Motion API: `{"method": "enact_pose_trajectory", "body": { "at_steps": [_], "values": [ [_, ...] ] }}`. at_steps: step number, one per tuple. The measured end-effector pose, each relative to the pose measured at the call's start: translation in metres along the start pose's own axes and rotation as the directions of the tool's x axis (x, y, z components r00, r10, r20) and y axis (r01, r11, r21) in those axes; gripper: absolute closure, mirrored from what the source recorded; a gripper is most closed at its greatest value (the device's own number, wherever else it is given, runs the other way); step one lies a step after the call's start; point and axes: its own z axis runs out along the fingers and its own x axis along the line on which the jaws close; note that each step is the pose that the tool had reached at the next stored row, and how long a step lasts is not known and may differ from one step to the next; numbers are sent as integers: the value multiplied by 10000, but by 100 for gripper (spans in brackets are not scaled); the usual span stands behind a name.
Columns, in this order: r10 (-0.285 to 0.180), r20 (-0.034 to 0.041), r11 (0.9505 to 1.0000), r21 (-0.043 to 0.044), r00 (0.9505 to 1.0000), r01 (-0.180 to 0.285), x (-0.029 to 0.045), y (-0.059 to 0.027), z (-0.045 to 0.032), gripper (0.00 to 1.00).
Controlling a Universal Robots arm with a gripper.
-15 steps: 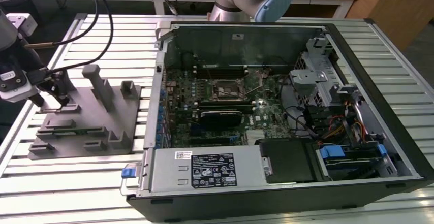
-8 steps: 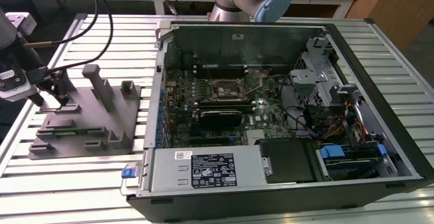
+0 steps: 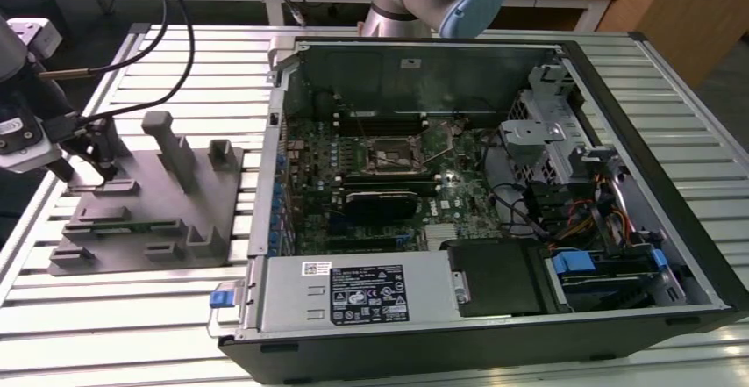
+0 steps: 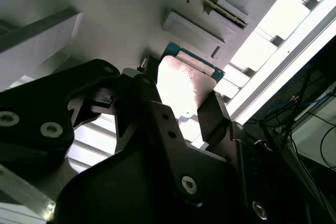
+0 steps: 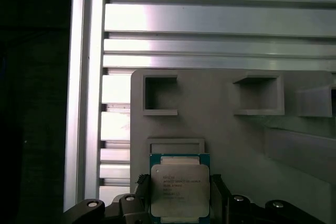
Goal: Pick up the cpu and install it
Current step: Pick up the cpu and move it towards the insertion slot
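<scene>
The cpu [image 5: 179, 188] is a small square chip with a silvery top and a green edge. In both wrist views it sits between my two dark fingers, just over a shallow recess at the corner of the grey fixture [image 5: 220, 129]. My gripper [image 5: 179, 198] is shut on the cpu [image 4: 181, 85], one finger [image 4: 212, 116] pressed against each side. In the exterior view my gripper [image 3: 103, 169] stands over the far left corner of the grey fixture [image 3: 153, 220]. The metal-framed socket [image 3: 392, 152] lies on the motherboard inside the open computer case.
The open computer case [image 3: 492, 62] stands on the slatted metal table [image 3: 117, 317] to the exterior view's right of the fixture. Upright grey posts [image 3: 175, 146] rise from the fixture close to my gripper. Cables [image 3: 175, 18] hang above it. A black block [image 3: 381, 203] sits below the socket.
</scene>
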Motion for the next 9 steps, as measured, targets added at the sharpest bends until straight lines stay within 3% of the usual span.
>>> {"method": "enact_pose_trajectory", "body": {
  "at_steps": [9],
  "values": [
    [0,-1,10000,1,10000,0,0,1,-20,46]
  ]
}}
